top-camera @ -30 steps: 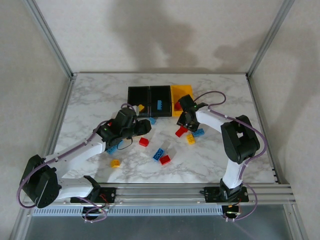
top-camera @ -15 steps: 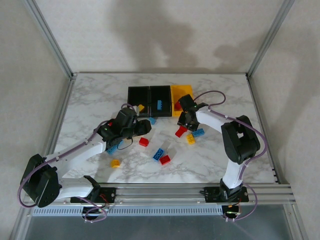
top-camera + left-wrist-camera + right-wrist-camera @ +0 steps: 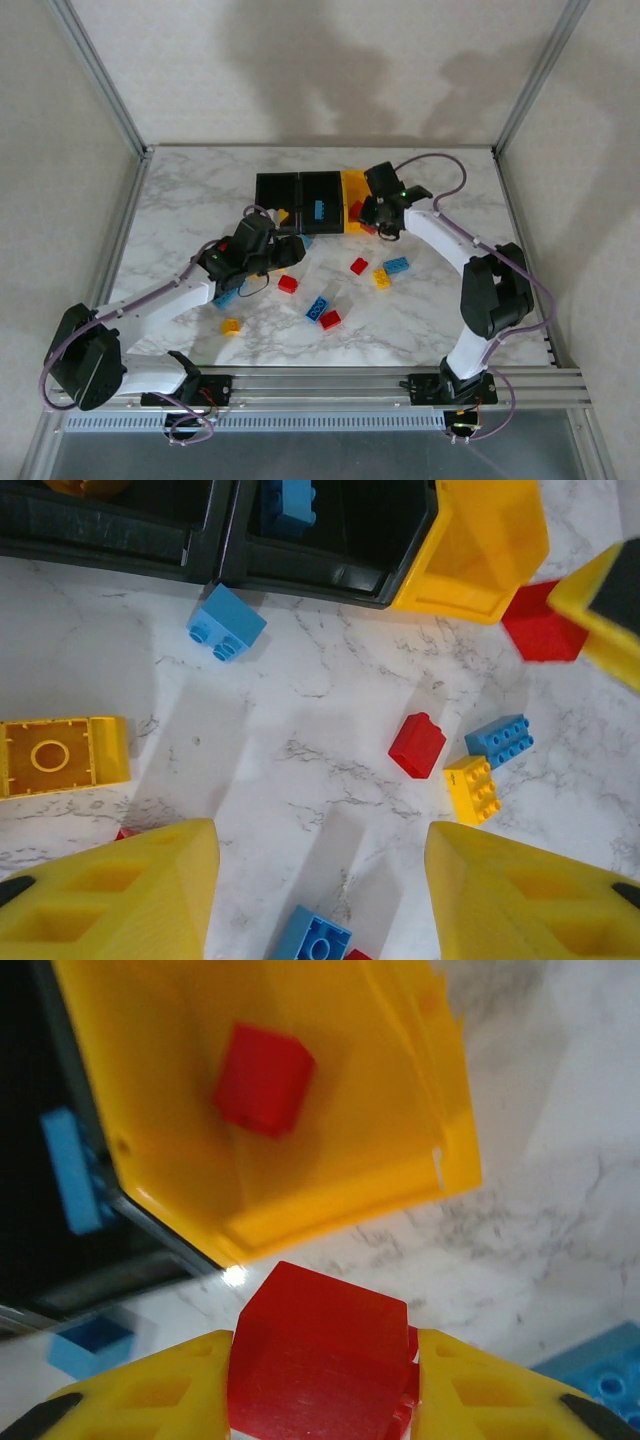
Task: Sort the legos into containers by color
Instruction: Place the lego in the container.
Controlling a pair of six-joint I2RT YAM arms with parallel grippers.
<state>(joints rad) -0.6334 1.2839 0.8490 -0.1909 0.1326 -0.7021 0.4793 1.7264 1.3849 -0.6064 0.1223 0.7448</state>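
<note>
Three joined containers stand at the back: two black bins [image 3: 278, 188] [image 3: 320, 188] and a yellow-orange bin [image 3: 362, 184]. My right gripper [image 3: 372, 218] [image 3: 325, 1360] is shut on a red lego [image 3: 318, 1355], just in front of the yellow-orange bin's [image 3: 330, 1195] near edge. Another red lego [image 3: 264, 1080] lies inside that bin. My left gripper [image 3: 290, 247] [image 3: 320, 880] hovers open over bare marble, nothing between its fingers [image 3: 130, 890]. Loose legos lie ahead of it: red [image 3: 417, 745], blue [image 3: 499, 740], yellow [image 3: 472, 788], blue [image 3: 226, 623].
A blue lego [image 3: 318, 209] lies in the middle black bin and a yellow one [image 3: 283, 214] at the left bin's front. More legos sit mid-table: red [image 3: 287, 284], blue [image 3: 317, 308], red [image 3: 329, 320], yellow [image 3: 231, 326]. Metal frame posts [image 3: 110, 90] border the table.
My right gripper closed on a red lego, lifted it off the table and carried it back toward the yellow-orange bin. The left arm barely shifted.
</note>
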